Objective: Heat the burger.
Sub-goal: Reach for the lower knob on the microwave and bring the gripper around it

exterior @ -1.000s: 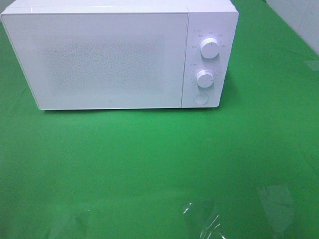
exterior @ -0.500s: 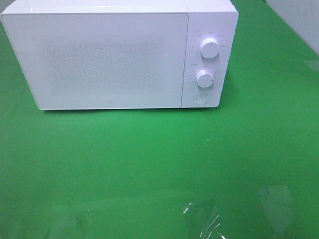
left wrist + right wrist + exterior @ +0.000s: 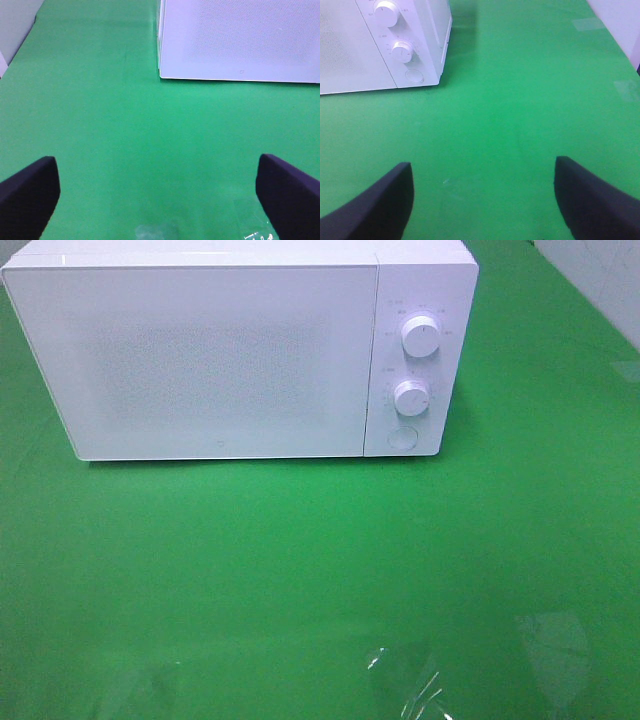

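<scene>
Left gripper [image 3: 156, 167] shows only in the left wrist view: two dark fingers [image 3: 30, 197] spread wide with nothing between them, over the green cloth [image 3: 300, 570]. That view also catches the near left corner of the microwave [image 3: 200, 360] and a strip of its side wall. The high view alone gives the whole white microwave at the back of the cloth, door closed. On its right panel are the upper knob [image 3: 421, 338], lower knob [image 3: 412, 398] and round button [image 3: 401, 438]. Clear tape patches [image 3: 405, 685] lie near the front edge. Right gripper [image 3: 483, 170] shows only in the right wrist view: fingers apart, empty, over cloth, well apart from the microwave's knob end. Burger not visible in any view; can't tell where it is.
</scene>
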Robot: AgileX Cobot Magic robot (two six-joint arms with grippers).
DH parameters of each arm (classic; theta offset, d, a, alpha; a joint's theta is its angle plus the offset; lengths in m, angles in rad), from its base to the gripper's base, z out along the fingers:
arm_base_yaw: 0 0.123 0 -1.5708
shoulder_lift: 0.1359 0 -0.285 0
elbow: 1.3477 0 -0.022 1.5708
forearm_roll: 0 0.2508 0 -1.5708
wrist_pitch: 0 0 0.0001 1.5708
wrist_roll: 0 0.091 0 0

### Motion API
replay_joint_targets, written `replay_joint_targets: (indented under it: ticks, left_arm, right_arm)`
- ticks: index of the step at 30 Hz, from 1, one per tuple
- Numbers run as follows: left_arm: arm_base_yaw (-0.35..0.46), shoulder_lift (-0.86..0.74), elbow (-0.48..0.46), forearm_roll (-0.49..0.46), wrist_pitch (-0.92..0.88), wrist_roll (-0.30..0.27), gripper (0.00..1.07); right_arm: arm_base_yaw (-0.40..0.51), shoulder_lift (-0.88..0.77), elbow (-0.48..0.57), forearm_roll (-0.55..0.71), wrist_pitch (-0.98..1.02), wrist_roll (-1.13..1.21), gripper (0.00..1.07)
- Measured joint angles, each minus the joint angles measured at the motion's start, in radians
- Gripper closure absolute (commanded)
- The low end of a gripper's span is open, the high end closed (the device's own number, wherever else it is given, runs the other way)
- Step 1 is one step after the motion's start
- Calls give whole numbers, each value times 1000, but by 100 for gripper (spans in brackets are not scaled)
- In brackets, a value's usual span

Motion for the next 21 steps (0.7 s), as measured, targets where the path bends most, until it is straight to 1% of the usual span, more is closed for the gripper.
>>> replay_joint_targets:
  ticks: [21]
  left_arm:
    - [0,0,0,0,0,-1,8]
  right_arm:
    - [0,0,0,0,0,0,32]
